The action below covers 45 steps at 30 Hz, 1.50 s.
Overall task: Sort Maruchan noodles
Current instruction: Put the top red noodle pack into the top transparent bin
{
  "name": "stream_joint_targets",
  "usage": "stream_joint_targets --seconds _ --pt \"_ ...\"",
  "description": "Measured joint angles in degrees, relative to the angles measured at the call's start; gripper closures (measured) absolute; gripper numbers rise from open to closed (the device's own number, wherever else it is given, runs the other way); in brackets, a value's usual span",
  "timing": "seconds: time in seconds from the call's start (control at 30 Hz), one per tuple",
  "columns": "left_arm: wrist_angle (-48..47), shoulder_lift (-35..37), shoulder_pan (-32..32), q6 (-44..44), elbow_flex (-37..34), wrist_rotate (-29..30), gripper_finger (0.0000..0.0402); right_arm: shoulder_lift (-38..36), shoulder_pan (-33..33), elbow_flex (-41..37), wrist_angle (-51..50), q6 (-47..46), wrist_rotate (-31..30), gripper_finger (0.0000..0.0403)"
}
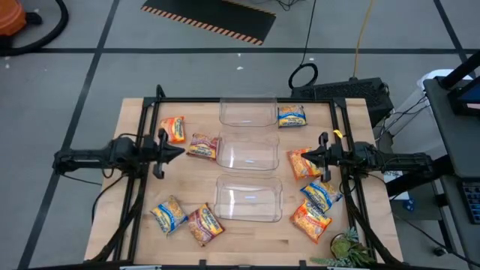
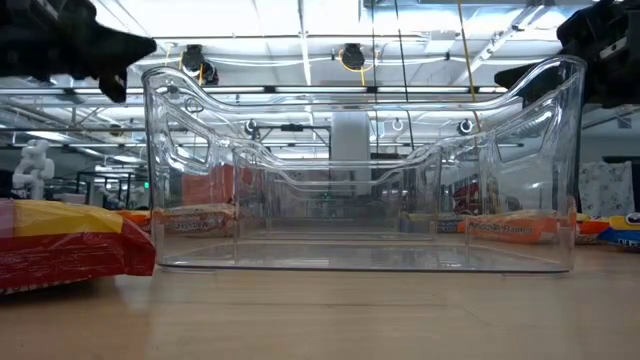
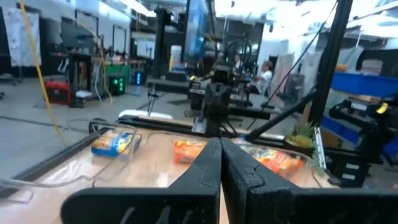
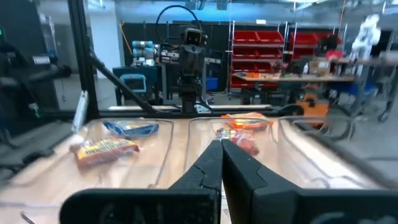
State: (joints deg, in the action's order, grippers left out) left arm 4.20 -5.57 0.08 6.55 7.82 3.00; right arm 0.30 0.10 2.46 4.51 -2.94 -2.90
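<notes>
Several Maruchan packets lie flat on the wooden table around three clear bins. On the left are an orange one [image 1: 173,129], a reddish-brown one [image 1: 202,146], a blue-and-yellow one [image 1: 169,215] and another reddish-brown one [image 1: 204,223]. On the right are a blue-and-yellow one [image 1: 291,116], an orange one [image 1: 304,163], a blue-and-yellow one [image 1: 320,195] and an orange one [image 1: 311,221]. My left gripper [image 1: 178,151] [image 3: 219,149] is shut and hovers level, left of the middle bin. My right gripper [image 1: 308,156] [image 4: 221,148] is shut and hovers above the orange packet, right of the middle bin.
The three clear bins stand in a column down the table's middle: far [image 1: 247,112], middle [image 1: 247,152], near [image 1: 248,199]. All look empty. Dark frame bars [image 1: 142,142] run along the table's left and right sides. A small green plant [image 1: 349,247] sits at the near right corner.
</notes>
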Motion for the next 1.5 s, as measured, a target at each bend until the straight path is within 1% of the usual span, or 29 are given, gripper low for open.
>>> stream_joint_targets --seconds 0.13,0.23,0.4,0.6,0.73,0.93,1.1,1.17,1.27,1.37,1.5 --pt "-7.8 -3.8 0.0 0.3 7.5 0.0 0.04 0.0 0.0 0.0 0.0 -13.7 0.0 0.0403" --pt "-12.8 -7.9 0.0 0.9 12.8 0.0 0.04 0.4 0.0 0.0 -0.3 -21.2 0.1 0.0403" --pt "-19.0 -14.6 -0.7 2.8 20.9 0.0 0.04 2.1 0.0 0.0 -2.3 -27.5 0.2 0.0403" --pt "-27.7 -22.7 -2.3 2.7 29.9 0.0 0.04 6.0 0.0 0.0 -3.1 -31.4 0.3 0.0403" --pt "-32.9 -27.3 -2.9 2.8 32.9 1.4 0.04 9.1 0.0 0.0 -2.3 -35.1 0.1 0.0403" --pt "-39.1 -32.8 -3.0 2.8 34.3 2.0 0.04 14.4 0.0 0.0 -2.0 -42.8 -0.8 0.0403" --pt "-41.9 -35.8 -3.0 3.1 36.3 2.1 0.04 18.6 0.4 0.9 5.2 -45.3 -3.6 0.0403" --pt "-42.0 -36.4 -3.0 3.1 36.7 2.1 0.04 20.5 1.1 3.1 6.5 -46.3 -4.9 0.0403" --pt "-41.9 -36.6 -3.0 3.1 36.8 2.2 0.04 23.3 2.5 8.7 6.1 -47.6 -7.3 0.0403" --pt "-42.2 -36.6 -3.0 2.7 36.8 2.6 0.04 27.3 4.6 15.4 4.9 -43.9 -8.0 0.0403" --pt "-42.2 -36.6 -3.0 2.2 36.8 2.8 0.04 33.1 6.8 25.9 -1.4 -37.3 -9.4 0.0403"
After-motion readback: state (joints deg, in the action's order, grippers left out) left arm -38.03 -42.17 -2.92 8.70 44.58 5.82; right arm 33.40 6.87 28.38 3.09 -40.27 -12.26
